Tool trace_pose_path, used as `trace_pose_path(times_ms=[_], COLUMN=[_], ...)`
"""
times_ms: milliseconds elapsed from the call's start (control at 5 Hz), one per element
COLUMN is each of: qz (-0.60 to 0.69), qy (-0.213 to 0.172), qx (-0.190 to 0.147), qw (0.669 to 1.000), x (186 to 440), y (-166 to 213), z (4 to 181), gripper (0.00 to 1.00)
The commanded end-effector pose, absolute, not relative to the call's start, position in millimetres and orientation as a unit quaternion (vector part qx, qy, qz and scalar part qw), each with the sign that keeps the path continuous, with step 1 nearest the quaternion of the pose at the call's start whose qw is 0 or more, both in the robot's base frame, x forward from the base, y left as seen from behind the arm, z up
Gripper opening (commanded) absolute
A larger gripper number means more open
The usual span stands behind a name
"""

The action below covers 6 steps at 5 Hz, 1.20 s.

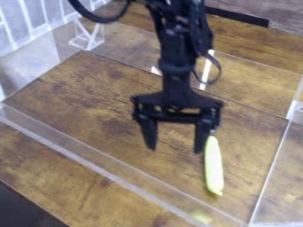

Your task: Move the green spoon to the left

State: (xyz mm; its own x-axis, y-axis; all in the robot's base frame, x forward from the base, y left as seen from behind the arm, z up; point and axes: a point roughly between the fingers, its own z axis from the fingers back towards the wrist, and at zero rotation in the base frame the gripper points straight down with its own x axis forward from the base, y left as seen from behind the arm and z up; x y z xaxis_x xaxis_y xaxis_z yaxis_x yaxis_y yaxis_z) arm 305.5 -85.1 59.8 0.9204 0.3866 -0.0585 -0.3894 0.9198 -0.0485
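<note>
Gripper (175, 140), fingers spread apart and holding nothing, above the wooden table (89, 120). Relative to the gripper, the green spoon (213, 167) lies at image right, its handle visible, its bowl hidden behind the gripper.

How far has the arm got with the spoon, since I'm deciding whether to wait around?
Nothing looks finished: the spoon lies toward the right of the wooden table. In hand is the approach, it seems: the open pincer is beside the spoon's handle in view, holding nothing. Left to do are gripping it, moving it left and letting go.
</note>
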Motion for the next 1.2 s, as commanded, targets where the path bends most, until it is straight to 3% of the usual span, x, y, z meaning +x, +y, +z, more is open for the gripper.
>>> trace_pose_path(times_ms=[0, 1000], qz=[0.219, 0.278], qy=[-0.005, -0.033], qx=[-0.050, -0.048], qw=[0.974, 0.959], x=[315.8, 352.7], y=[-100.2, -96.5], z=[59.7, 41.5], gripper=[1.00, 1.00])
